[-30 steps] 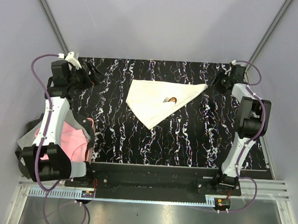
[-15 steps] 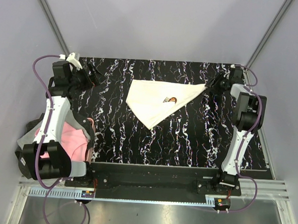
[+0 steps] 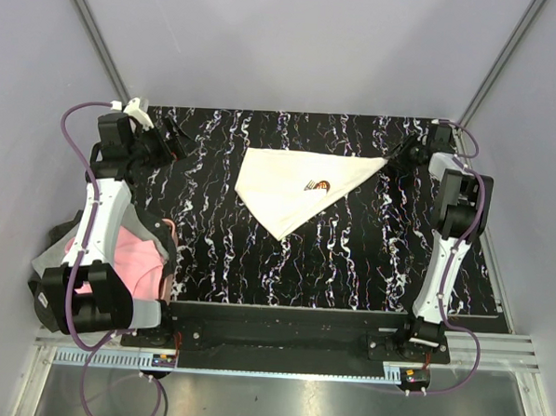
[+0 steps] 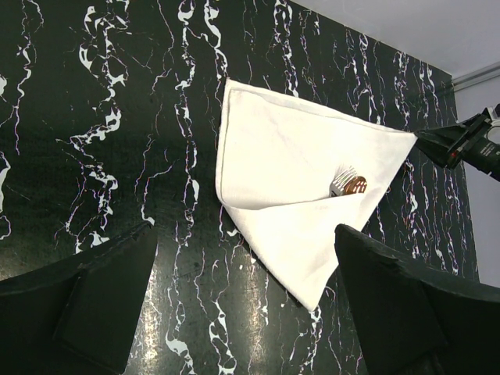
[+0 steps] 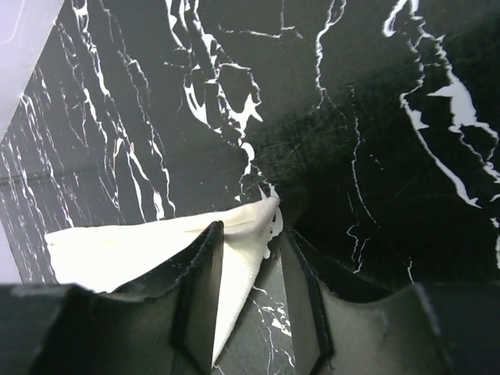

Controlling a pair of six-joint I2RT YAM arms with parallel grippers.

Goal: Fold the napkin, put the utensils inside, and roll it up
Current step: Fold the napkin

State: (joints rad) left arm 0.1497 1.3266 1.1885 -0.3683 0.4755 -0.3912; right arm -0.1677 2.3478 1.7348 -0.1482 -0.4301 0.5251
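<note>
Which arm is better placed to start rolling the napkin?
Right: its end effector straddles the napkin's tip, jaws open. The left end effector sits open, well clear of it.

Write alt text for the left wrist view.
A cream napkin, folded into a triangle, lies on a black marbled table, fork tines and a copper utensil tip poking from its fold. The right gripper sits at one corner; the open left gripper frames the bottom.
</note>
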